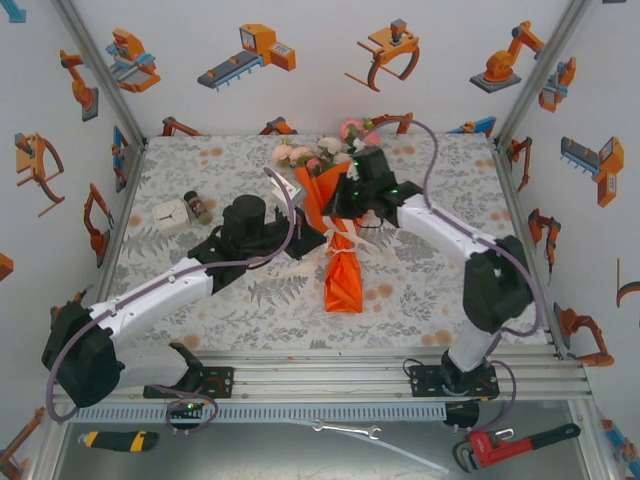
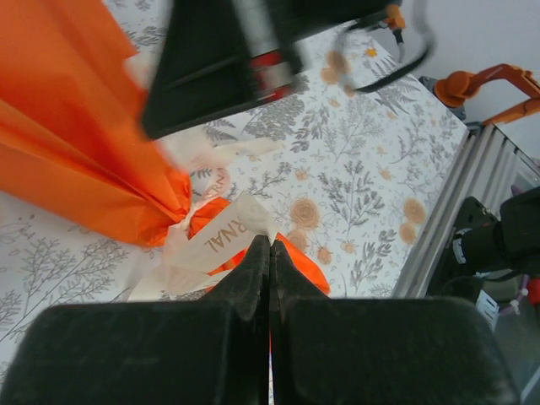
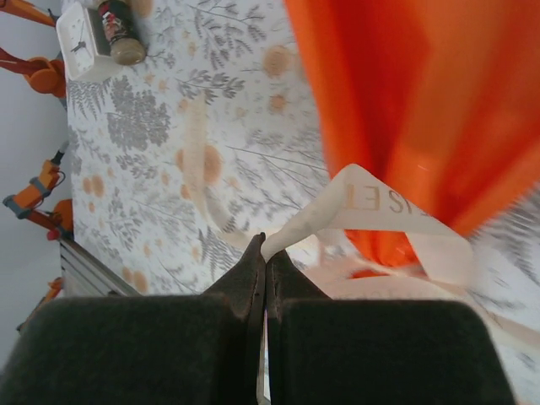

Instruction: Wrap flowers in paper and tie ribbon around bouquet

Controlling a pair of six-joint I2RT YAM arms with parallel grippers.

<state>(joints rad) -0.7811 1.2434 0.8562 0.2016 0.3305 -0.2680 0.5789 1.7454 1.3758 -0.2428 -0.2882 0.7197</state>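
Left gripper (image 2: 269, 246) right up close, jaws pressed together on a tail of the ribbon (image 2: 221, 240) just beside the bouquet's (image 1: 341, 280) pinched waist, and the right gripper (image 3: 264, 256) on the bouquet's other side is clamped just as tight on a ribbon loop. The orange paper (image 2: 67, 126) forms the bouquet's cone, the flowers (image 1: 300, 156) poke out of its far end, and the ribbon crosses its waist. Danger here, I reckon: uneven pulling could drag the light bouquet sideways or tear the thin paper, and a slipping tail would leave the knot loose.
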